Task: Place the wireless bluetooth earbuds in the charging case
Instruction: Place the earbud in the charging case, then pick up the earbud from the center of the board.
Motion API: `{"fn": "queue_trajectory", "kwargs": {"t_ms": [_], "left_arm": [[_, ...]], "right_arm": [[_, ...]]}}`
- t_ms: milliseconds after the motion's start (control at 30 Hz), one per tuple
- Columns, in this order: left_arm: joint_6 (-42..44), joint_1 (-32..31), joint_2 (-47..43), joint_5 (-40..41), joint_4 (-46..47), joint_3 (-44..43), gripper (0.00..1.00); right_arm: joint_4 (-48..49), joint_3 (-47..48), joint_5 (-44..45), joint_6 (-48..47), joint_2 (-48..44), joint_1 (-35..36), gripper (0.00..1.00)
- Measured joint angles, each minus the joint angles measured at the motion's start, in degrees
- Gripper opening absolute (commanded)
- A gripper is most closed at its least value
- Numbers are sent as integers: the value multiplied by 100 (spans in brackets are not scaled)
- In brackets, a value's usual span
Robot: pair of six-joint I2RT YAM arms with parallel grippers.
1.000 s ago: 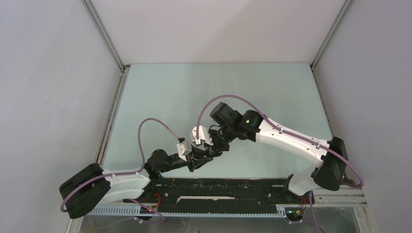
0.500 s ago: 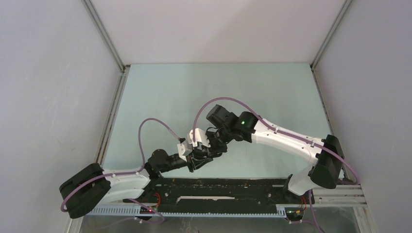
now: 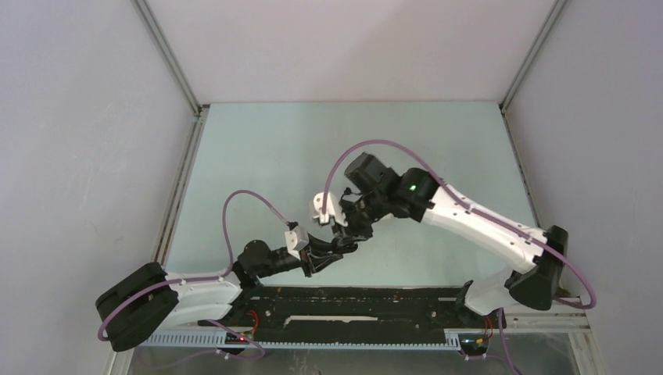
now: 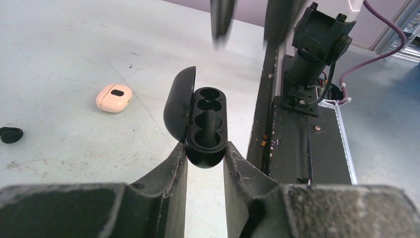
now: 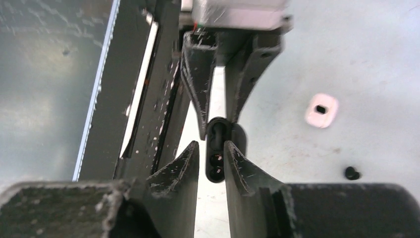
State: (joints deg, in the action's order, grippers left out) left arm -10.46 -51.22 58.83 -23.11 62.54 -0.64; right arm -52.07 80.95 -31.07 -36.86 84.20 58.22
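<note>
My left gripper [image 4: 205, 148] is shut on the lower end of a black charging case [image 4: 205, 119], lifted off the table with its lid swung open to the left. The wells inside look dark, and I cannot tell whether a bud sits in them. My right gripper [image 5: 211, 145] hovers just above the case [image 5: 218, 171], jaws slightly open with nothing between them. One black earbud [image 4: 11, 134] lies loose on the table, also visible as a black earbud [image 5: 352, 173] in the right wrist view. From above, both grippers meet near the table's front middle [image 3: 344, 238], hiding the case.
A small pale pink case [image 4: 114, 97], shut, lies on the table right of the held case; the same pink case [image 5: 321, 110] appears in the right wrist view. The black base rail [image 3: 360, 301] runs along the near edge, close to both grippers.
The right gripper dipped toward the held case, then drew back up and away, and its jaws parted from shut. The left gripper kept still with the case.
</note>
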Motion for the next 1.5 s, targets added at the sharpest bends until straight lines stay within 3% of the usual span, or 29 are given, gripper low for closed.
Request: {"fn": "queue_trajectory", "kwargs": {"t_ms": [133, 333, 433, 567, 867, 1267, 1500], "left_arm": [[0, 0, 17, 2, 0, 0, 0], [7, 0, -129, 358, -63, 0, 0], [59, 0, -590, 872, -317, 0, 0], [155, 0, -1222, 1591, -487, 0, 0], [216, 0, -1342, 2280, -568, 0, 0], [260, 0, -1268, 2363, -588, 0, 0], [269, 0, -1268, 2402, -588, 0, 0]], "right_arm": [[-133, 553, -612, 76, -354, -531, 27], [918, 280, -1362, 1126, -654, -2422, 20], [1674, -90, -1333, 2059, -192, -3272, 17], [2098, -151, -931, 2977, 909, -3788, 17], [1878, 238, -732, 3952, 2765, -3956, 20], [1207, 1742, -389, 3613, 4028, -3311, 24], [914, 2079, -52, 3495, 4610, -3067, 25]]}}
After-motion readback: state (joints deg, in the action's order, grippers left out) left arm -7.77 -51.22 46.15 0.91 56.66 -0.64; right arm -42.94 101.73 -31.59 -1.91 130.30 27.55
